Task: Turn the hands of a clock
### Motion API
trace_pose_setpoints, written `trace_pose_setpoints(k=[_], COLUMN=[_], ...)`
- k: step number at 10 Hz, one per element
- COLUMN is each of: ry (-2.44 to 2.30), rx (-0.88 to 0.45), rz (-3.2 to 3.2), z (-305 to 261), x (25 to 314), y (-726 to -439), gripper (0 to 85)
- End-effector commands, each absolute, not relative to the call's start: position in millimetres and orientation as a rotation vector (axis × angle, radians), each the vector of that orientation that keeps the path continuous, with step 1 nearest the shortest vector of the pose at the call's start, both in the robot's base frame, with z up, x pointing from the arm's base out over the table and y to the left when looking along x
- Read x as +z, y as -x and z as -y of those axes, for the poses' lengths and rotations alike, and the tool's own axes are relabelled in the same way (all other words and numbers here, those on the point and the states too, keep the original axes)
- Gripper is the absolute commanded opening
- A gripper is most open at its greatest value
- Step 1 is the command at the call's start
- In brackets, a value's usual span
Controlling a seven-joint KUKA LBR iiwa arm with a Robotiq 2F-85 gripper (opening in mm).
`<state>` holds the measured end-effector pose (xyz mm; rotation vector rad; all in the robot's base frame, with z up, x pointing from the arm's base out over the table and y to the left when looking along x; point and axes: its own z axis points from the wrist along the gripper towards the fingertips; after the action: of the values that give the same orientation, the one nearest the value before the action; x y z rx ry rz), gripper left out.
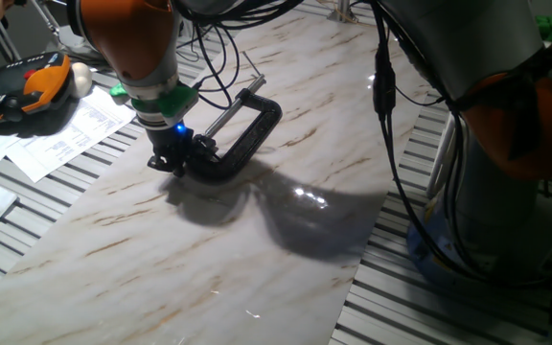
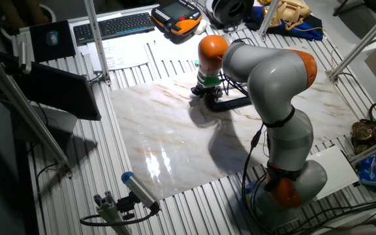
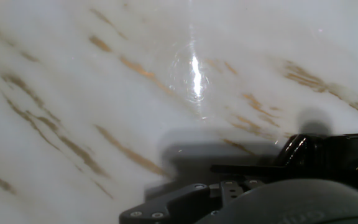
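Note:
The clock is a black C-shaped clamp (image 1: pixel 250 136) lying on the marble board, with its silver threaded rod (image 1: pixel 230 111) running toward the back. The hands, a thin dark cross-pin (image 1: pixel 255 74), stick out at the rod's far end. My gripper (image 1: pixel 169 161) points down at the clamp's near left end, touching or just beside the black frame and far from the pin. Its fingers are dark and blurred, so I cannot tell how they stand. The other fixed view shows the gripper (image 2: pixel 204 92) left of the clamp (image 2: pixel 232 102). The hand view shows a piece of black frame (image 3: pixel 328 155) at the lower right.
The marble board (image 1: pixel 209 259) lies on a slatted metal table. An orange-and-black tool (image 1: pixel 27 91) and papers (image 1: pixel 65 139) lie at the back left. Black cables (image 1: pixel 214 57) hang behind the clamp. The arm's base (image 2: pixel 292 176) stands at the board's right edge.

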<state>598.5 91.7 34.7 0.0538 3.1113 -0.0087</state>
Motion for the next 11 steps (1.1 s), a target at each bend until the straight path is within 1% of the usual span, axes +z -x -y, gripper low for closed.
trace_pose_setpoints(k=[1,11], ry=[-0.051,-0.049], rx=[-0.009,-0.007], rz=[-3.111,-3.122], z=[-91.2,-86.0], x=[34.5,36.3], y=[-598.8,-606.9], gripper=[0.0,0.0])
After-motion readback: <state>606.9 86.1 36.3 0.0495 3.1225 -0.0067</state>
